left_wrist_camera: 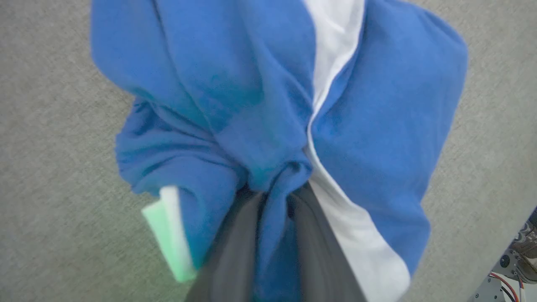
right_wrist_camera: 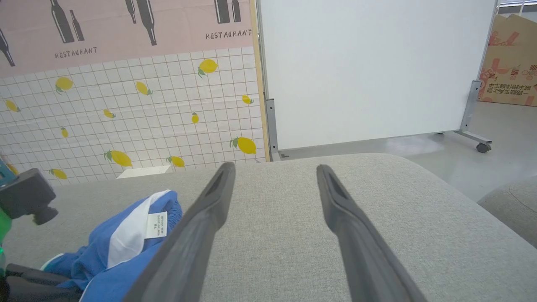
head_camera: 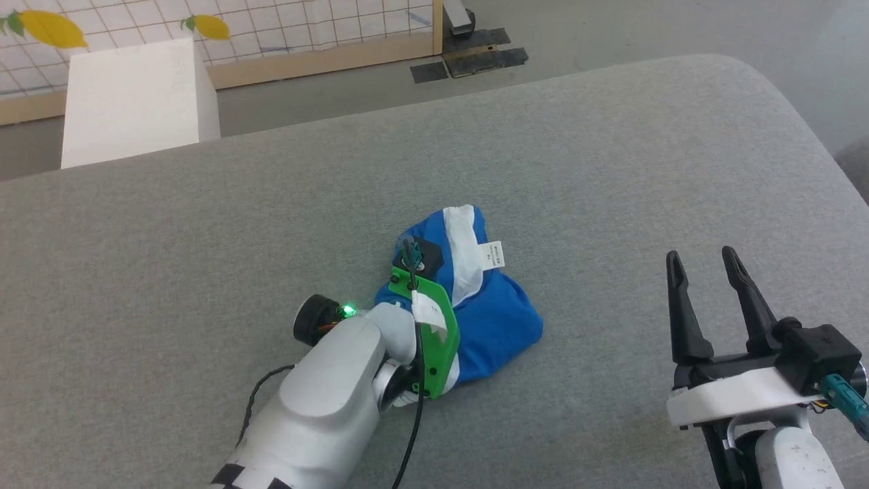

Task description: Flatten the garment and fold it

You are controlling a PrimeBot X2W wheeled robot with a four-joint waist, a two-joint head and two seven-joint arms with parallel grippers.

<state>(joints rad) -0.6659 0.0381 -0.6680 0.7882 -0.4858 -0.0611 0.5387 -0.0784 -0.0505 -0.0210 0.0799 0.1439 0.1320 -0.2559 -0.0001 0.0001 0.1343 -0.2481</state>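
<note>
Garment [head_camera: 499,319] bunched; left claw [left_wrist_camera: 275,195] tips buried in blurred blue folds.

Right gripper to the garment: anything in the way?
Nothing visible. Bare gray cushion lies between the open right gripper and the garment. The left gripper is shut on a bunch of its blue cloth.
</note>
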